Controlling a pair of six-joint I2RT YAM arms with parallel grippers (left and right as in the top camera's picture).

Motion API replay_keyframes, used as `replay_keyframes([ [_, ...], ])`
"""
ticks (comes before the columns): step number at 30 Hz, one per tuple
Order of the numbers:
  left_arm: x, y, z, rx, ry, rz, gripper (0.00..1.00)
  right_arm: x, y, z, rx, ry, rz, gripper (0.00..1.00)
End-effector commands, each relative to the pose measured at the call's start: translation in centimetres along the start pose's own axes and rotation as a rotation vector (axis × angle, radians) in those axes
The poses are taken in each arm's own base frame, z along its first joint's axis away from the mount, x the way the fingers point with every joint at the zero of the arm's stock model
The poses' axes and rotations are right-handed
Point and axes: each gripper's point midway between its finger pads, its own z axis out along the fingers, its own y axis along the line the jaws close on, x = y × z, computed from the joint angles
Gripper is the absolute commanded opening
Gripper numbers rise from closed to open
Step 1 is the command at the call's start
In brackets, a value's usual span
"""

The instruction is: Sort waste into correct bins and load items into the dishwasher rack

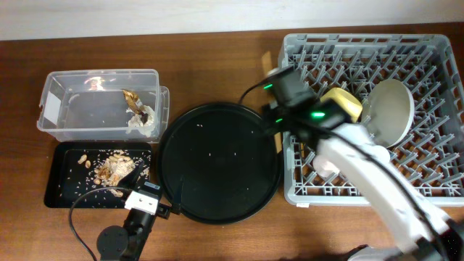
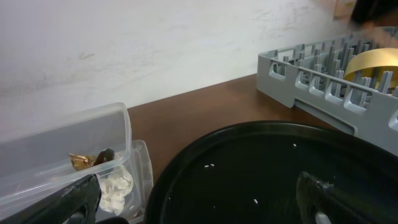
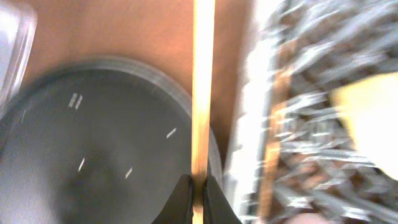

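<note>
My right gripper (image 3: 198, 186) is shut on a thin wooden chopstick (image 3: 203, 87). It hovers at the seam between the round black tray (image 1: 217, 163) and the grey dishwasher rack (image 1: 428, 185); in the overhead view it (image 1: 275, 125) is at the rack's left edge. A second chopstick (image 3: 273, 130) lies in the rack. The grey plate (image 1: 391, 109) and yellow bowl (image 1: 344, 101) stand in the rack. The clear tub (image 1: 101, 74) holds the tissue (image 1: 141, 123) and the golden wrapper (image 1: 132, 98). The black rectangular tray (image 1: 54, 177) holds food scraps (image 1: 112, 167). My left gripper (image 2: 205, 202) is open and empty. No cups are in view.
The round black tray (image 2: 261, 162) carries only a few white crumbs. My left arm (image 1: 141, 210) sits at the table's front edge, between the rectangular tray and the round tray. The wall runs along the far side.
</note>
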Motion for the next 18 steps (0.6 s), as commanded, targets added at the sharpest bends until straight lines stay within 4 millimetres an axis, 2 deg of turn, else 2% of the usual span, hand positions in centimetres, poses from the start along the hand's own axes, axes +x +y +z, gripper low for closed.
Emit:
replay_keyframes([
  [1,0.1,-0.1,0.0,0.009,0.001,0.012,0.99,0.3,-5.7,2.1,0.144,0.053,0.105,0.04],
  [2,0.1,-0.1,0.0,0.009,0.001,0.012,0.99,1.2,-6.6,3.2,0.164,0.100,0.116,0.04],
  [4,0.1,-0.1,0.0,0.008,0.001,0.012,0.99,2.6,-6.3,5.2,0.132,0.181,0.108,0.06],
  [5,0.1,-0.1,0.0,0.009,0.001,0.012,0.99,2.9,-6.1,5.5,0.127,0.198,0.101,0.08],
  [6,0.1,-0.1,0.0,0.009,0.001,0.012,0.99,3.1,-5.7,5.3,0.123,0.203,0.092,0.32],
  [7,0.1,-0.1,0.0,0.008,0.001,0.012,0.99,2.8,-5.2,4.5,0.116,0.193,0.082,0.46],
  [8,0.1,-0.1,0.0,0.009,0.001,0.012,0.99,2.4,-4.9,3.4,0.109,0.181,0.076,0.47],
  [9,0.1,-0.1,0.0,0.009,0.001,0.012,0.99,1.9,-4.5,1.7,0.097,0.157,0.068,0.50],
  [12,0.1,-0.1,0.0,0.009,0.001,0.012,0.99,0.4,-1.6,-6.4,-0.004,-0.003,0.015,0.59],
  [13,0.1,-0.1,0.0,0.009,0.001,0.012,0.99,0.7,0.2,-10.9,-0.084,-0.096,-0.026,0.70],
  [14,0.1,-0.1,0.0,0.009,0.001,0.012,0.99,1.6,2.1,-14.7,-0.194,-0.157,-0.067,0.99],
  [15,0.1,-0.1,0.0,0.009,0.001,0.012,0.99,2.2,3.3,-17.6,-0.278,-0.209,-0.095,0.99],
  [16,0.1,-0.1,0.0,0.009,0.001,0.012,0.99,2.7,3.7,-19.3,-0.324,-0.242,-0.111,0.99],
  [17,0.1,-0.1,0.0,0.009,0.001,0.012,0.99,3.1,3.8,-20.7,-0.350,-0.268,-0.123,0.99],
  [18,0.1,-0.1,0.0,0.009,0.001,0.012,0.99,3.7,2.7,-22.0,-0.329,-0.304,-0.158,0.99],
])
